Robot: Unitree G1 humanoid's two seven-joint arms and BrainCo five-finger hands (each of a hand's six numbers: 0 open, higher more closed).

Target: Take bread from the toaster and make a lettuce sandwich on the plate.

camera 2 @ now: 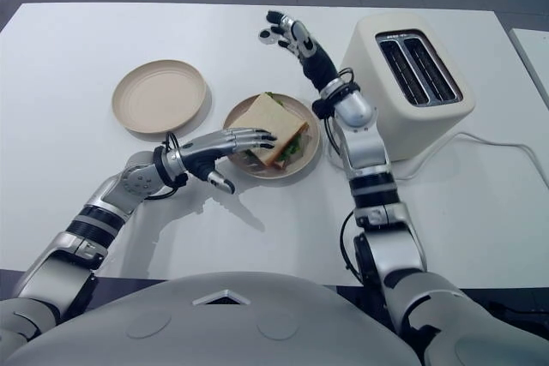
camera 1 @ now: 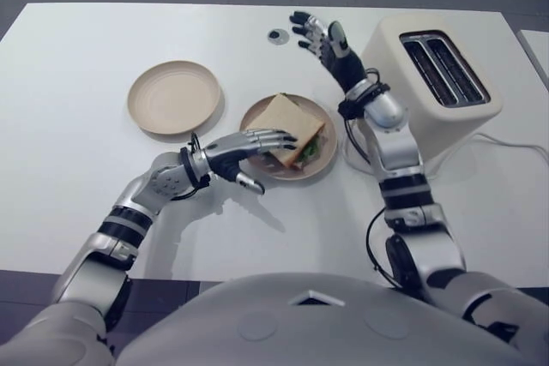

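Sandwich [camera 1: 290,129]: you see it lying on the tan plate [camera 1: 287,176] near the middle of the white table [camera 1: 77,83], a bread slice on top.
Lettuce [camera 1: 309,152]: it peeks out green at the sandwich's near edge, under the top slice.
Left hand [camera 1: 236,153]: its fingers are stretched out and apart, the tips hovering over the top slice's left side, the thumb down by the plate's rim; it clasps nothing.
Right hand [camera 1: 324,40]: you have it raised between the plate and the toaster [camera 1: 446,130], fingers spread, holding nothing.
Toaster: it stands at the table's right, slots facing up, well apart from the sandwich.
Second plate [camera 1: 174,96]: it sits just left of the sandwich plate.
Small dark disc [camera 1: 278,37]: it lies on the table by the right hand's fingertips.
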